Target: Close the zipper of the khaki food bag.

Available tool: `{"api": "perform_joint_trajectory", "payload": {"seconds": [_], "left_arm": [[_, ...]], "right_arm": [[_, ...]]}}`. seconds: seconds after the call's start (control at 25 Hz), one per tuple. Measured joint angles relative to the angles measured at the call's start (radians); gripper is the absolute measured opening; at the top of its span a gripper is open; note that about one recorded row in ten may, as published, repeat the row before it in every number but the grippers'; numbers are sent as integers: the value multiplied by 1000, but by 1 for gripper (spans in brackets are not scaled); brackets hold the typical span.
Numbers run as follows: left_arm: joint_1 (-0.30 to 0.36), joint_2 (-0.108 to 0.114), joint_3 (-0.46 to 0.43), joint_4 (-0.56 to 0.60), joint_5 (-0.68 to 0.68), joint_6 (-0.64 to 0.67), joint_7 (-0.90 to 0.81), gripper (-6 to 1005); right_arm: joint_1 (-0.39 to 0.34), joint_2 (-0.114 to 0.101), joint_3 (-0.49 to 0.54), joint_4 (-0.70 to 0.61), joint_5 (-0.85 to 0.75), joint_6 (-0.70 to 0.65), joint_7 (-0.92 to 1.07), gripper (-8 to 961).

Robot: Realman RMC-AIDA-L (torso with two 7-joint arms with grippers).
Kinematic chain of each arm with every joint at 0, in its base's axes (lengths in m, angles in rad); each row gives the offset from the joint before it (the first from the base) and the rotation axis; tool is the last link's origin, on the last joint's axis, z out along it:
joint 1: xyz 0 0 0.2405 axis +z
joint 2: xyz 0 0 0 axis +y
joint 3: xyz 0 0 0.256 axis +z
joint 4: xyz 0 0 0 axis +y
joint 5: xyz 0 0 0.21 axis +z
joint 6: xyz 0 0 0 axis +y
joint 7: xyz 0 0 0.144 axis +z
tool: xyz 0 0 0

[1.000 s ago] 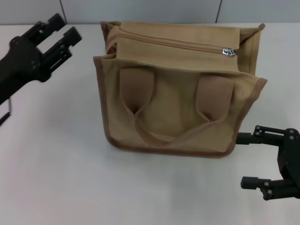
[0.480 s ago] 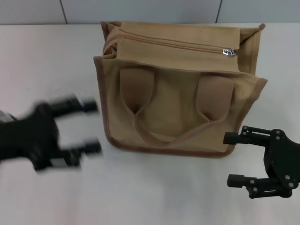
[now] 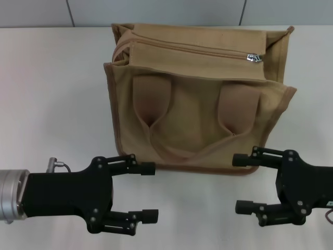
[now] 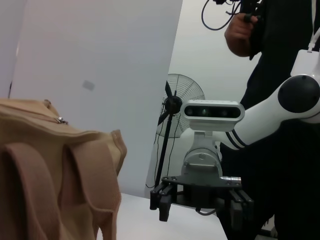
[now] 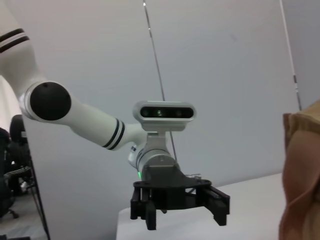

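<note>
The khaki food bag stands in the middle of the table, its brown strap handles hanging down the front. The zipper runs along the top panel, and its silver pull tab is at the right end. My left gripper is open and empty, low in front of the bag's left corner. My right gripper is open and empty, in front of the bag's right corner, facing the left one. The left wrist view shows the bag, the pull tab and the right gripper. The right wrist view shows the left gripper and the bag's edge.
The white table stretches to both sides of the bag, with a grey wall behind. In the left wrist view a person in black and a standing fan are beyond the table.
My left arm has swung from the far left of the table down to the front, beside the bag's front left corner. My right gripper has shifted left, toward the bag.
</note>
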Motion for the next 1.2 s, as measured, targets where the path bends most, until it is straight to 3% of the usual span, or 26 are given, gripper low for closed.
{"api": "perform_joint_trajectory", "payload": {"seconds": [1.2], "left_arm": [[1, -5, -1, -1, 6, -4, 0, 833]], "right_arm": [[6, -1, -12, 2, -6, -2, 5, 822]]}}
